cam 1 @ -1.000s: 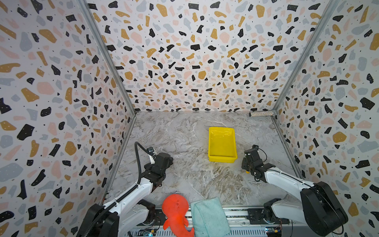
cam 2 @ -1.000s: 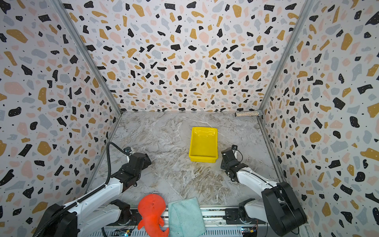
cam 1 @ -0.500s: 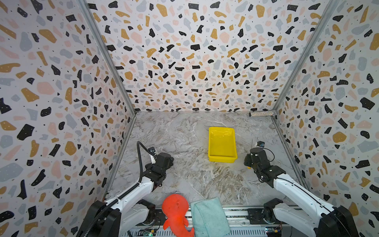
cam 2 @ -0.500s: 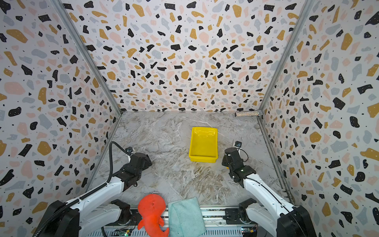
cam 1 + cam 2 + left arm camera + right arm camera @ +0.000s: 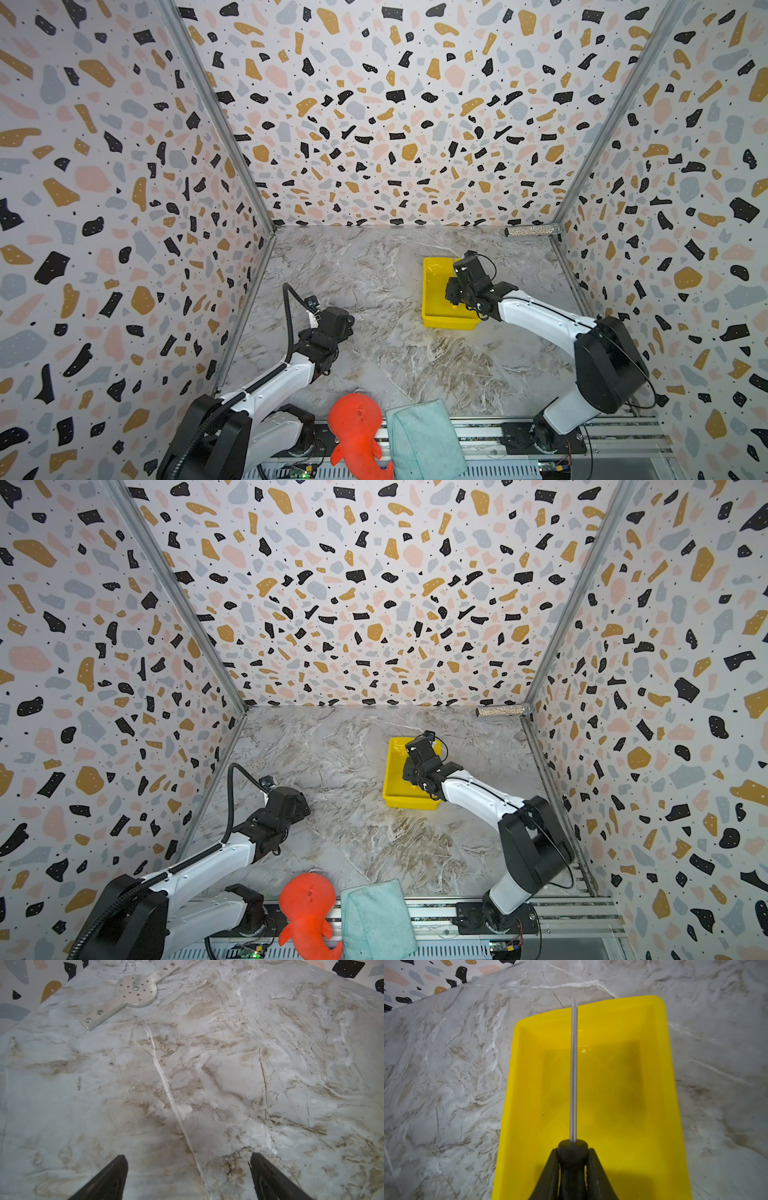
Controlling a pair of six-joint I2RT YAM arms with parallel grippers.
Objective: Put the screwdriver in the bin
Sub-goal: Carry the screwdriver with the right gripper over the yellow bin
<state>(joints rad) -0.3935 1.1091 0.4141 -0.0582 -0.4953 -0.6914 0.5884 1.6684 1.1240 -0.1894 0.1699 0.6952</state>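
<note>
The right gripper (image 5: 572, 1154) is clamped on the black handle of the screwdriver (image 5: 573, 1076) and holds it over the open bin (image 5: 662, 1022). The thin metal shaft runs lengthwise down the middle of the yellow tray, and in the right wrist view its tip shows against the far rim. A shadow falls across the glossy yellow floor beneath the tool. Whether the screwdriver touches the bin cannot be told.

In both top views the bin (image 5: 432, 291) (image 5: 392, 781) sits on the marble table (image 5: 374, 270), right of centre. The right arm reaches in from the near right corner and covers the tray's right side.

On the left side of the table, the left gripper (image 5: 187, 1159) hangs over bare marble with its jaws spread wide and nothing between them. A flat metal plate (image 5: 133, 993) — a drilled disc with two arms — lies beyond it, close to the left wall.

At the near edge an orange plush toy (image 5: 355, 419) and a folded teal cloth (image 5: 424, 440) lie side by side between the two arm bases. A glittery silver cylinder (image 5: 532, 230) lies in the far right corner, against the back wall.
</note>
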